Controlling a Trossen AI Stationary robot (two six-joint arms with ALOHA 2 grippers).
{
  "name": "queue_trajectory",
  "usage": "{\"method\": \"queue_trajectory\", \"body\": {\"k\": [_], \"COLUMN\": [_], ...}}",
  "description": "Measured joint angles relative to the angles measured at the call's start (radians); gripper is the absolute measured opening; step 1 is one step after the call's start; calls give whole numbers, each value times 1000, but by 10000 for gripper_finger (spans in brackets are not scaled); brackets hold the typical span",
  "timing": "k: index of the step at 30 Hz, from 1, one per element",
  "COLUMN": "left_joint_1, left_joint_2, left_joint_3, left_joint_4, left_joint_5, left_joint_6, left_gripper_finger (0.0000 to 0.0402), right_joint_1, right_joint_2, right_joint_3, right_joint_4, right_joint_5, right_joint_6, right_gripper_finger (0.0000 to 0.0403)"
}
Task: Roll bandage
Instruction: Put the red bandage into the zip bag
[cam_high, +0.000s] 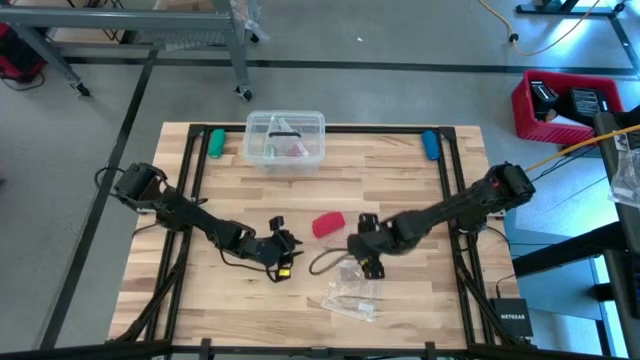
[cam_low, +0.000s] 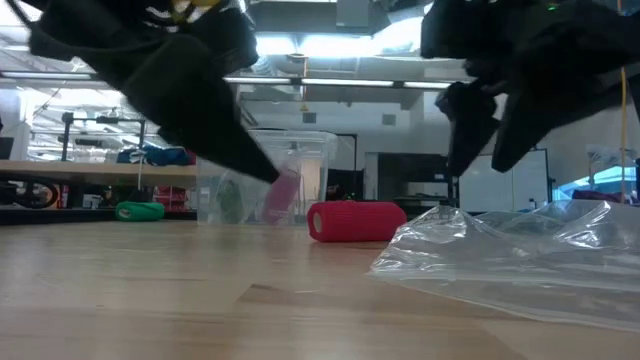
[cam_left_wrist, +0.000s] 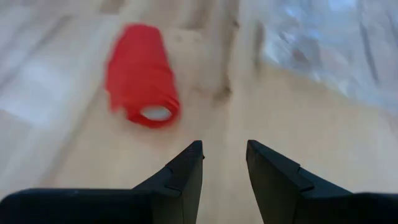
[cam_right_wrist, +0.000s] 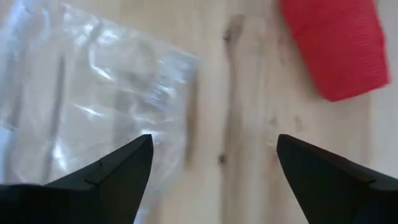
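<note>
The left gripper (cam_high: 283, 255) hovers low over the light wooden table (cam_high: 200, 300), left of centre; its two dark fingers (cam_left_wrist: 186, 171) stand a narrow gap apart and hold nothing. Just beyond its fingertips lies the bandage (cam_high: 328, 223), a small red-pink cloth roll resting on its side on bare wood, already wound and apart from both grippers. To its right the right gripper (cam_high: 367, 262) hangs with its fingers spread wide and empty, over the edge of a crumpled clear plastic wrapper (cam_high: 350, 295) near the front of the table. A clear plastic box (cam_high: 286, 138) sits at the far edge.

The roll looks complete, so the step in hand is probably drawing both grippers back from it. For that, the left fingers should move away from the roll without touching it, so the soft fabric does not unwind. The right gripper should stay clear of the wrapper, which may slide or snag.
</note>
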Motion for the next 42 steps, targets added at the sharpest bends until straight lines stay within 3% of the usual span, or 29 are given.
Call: {"method": "queue_trajectory", "body": {"k": [12, 17, 21, 38, 42], "left_joint_1": [-107, -127, -144, -161, -147], "left_joint_2": [83, 99, 99, 114, 114], "left_joint_3": [80, 113, 122, 125, 125], "left_joint_4": [3, -1, -2, 1, -1], "left_joint_5": [-27, -36, -36, -12, -20], "left_joint_6": [-71, -76, -100, -141, -195], "left_gripper_finger": [117, 117, 117, 117, 117], "right_joint_1": [197, 237, 235, 274, 275], "right_joint_2": [1, 1, 2, 193, 232], "right_joint_3": [-24, -24, -24, -81, -77], "right_joint_4": [29, 0, 5, 249, 307], "right_joint_5": [83, 203, 154, 170, 252], "right_joint_6": [226, 349, 419, 411, 406], "right_gripper_finger": [346, 346, 346, 346, 346]}}
